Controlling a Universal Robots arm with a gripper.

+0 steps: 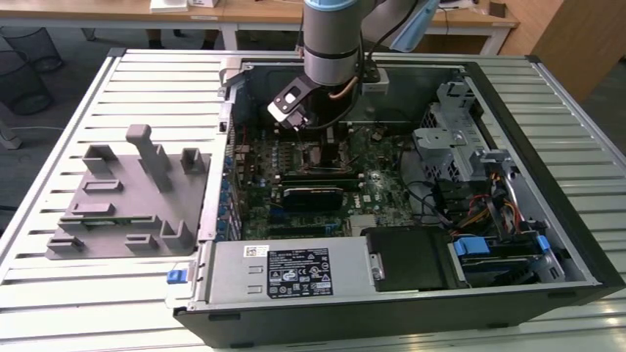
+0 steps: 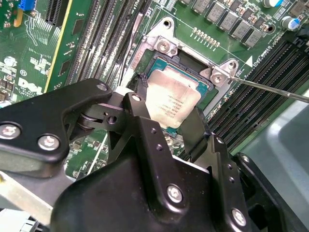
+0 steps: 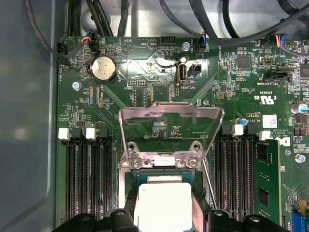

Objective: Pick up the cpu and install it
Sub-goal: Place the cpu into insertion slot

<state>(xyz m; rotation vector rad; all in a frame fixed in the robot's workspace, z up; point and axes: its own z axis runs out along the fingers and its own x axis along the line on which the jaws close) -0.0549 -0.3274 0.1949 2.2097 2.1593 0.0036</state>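
The cpu [image 2: 172, 98] is a flat silvery square, and the two black fingers [image 2: 137, 108] of my gripper [image 2: 169, 115] are shut on its opposite edges. It hangs just above the open motherboard socket [image 2: 190, 62], close to level with it. In the first wrist view the cpu [image 3: 162, 205] sits right below the raised metal load plate [image 3: 171, 126], with my gripper [image 3: 164, 218] around it. In the exterior view my gripper [image 1: 298, 121] reaches down into the open computer case, over the socket [image 1: 318, 155].
A thin socket lever [image 2: 270, 90] sticks out beside the socket. Memory slots [image 3: 87, 179] flank it on both sides. The case [image 1: 547, 95] also holds a power supply [image 1: 284, 270], a drive cage [image 1: 445, 139] and cables. A grey fixture block [image 1: 127, 194] stands on the slatted table at the exterior view's left.
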